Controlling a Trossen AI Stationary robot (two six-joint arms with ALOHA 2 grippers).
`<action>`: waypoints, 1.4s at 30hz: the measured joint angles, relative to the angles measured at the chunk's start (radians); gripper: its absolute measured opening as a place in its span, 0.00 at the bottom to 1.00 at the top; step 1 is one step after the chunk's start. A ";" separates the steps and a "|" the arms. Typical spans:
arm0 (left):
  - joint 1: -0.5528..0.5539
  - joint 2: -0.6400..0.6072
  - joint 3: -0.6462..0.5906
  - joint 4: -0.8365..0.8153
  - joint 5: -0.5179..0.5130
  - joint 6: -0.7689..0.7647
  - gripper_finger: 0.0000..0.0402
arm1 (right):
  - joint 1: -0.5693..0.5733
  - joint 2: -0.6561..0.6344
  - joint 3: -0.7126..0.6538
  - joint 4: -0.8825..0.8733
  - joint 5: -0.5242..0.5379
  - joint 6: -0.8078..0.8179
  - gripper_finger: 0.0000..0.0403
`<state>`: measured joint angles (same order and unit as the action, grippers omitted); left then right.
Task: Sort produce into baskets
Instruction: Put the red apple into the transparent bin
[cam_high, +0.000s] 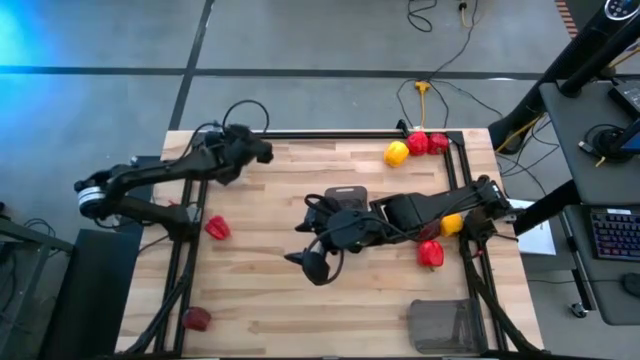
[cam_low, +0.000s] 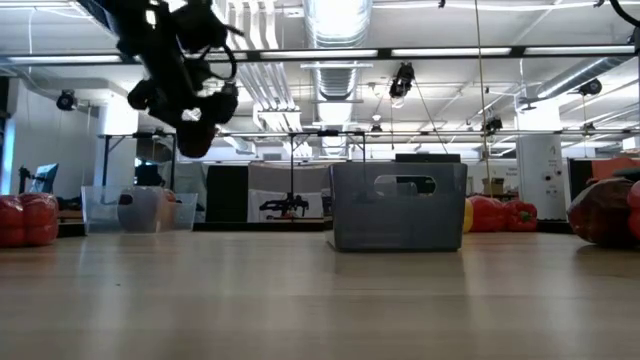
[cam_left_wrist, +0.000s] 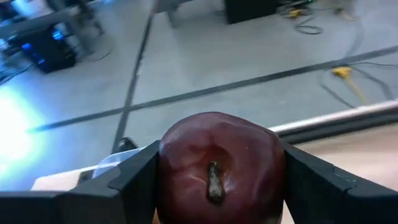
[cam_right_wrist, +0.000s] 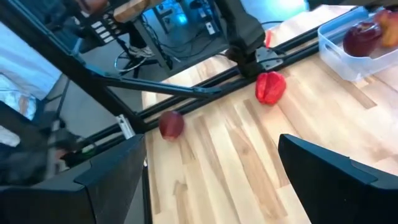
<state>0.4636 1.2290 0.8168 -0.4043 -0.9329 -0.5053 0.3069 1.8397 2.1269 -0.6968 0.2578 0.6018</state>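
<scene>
My left gripper (cam_high: 260, 152) is over the table's far left part, shut on a dark red apple (cam_left_wrist: 217, 165). The clear bin (cam_right_wrist: 354, 46) holds at least one apple. It also shows in the low view (cam_low: 140, 210); in the high view the left arm hides it. My right gripper (cam_high: 315, 262) hangs open and empty over the table's middle, and its fingers stand wide apart in the right wrist view (cam_right_wrist: 211, 180). A red pepper (cam_high: 217, 228) and an apple (cam_high: 197, 318) lie on the left of the table. My left gripper pinches the apple between its two fingers (cam_left_wrist: 134, 180), by two opposite sides (cam_left_wrist: 171, 174). The stem (cam_left_wrist: 214, 180) faces back toward the wrist. The apple fills the gap between the fingers.
A grey mesh basket (cam_high: 348, 193) stands mid-table, partly under the right arm. A second one (cam_high: 445, 322) stands at the near right. A yellow pepper (cam_high: 397, 153) and two red peppers (cam_high: 428, 143) lie at the far right. Another yellow pepper (cam_high: 452, 224) and red pepper (cam_high: 430, 253) lie by the right arm.
</scene>
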 joint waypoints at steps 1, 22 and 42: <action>0.023 0.014 -0.009 0.016 0.000 -0.001 0.65 | 0.000 -0.002 0.000 -0.002 -0.001 -0.005 0.89; 0.242 0.191 -0.040 0.097 0.070 -0.070 0.65 | -0.061 -0.024 0.000 -0.012 -0.059 -0.085 0.89; 0.247 0.258 -0.078 0.131 0.095 -0.215 0.66 | -0.069 -0.024 0.000 -0.094 -0.056 -0.071 0.89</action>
<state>0.7102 1.4865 0.7383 -0.2736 -0.8380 -0.7204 0.2379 1.8156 2.1265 -0.7910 0.2016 0.5312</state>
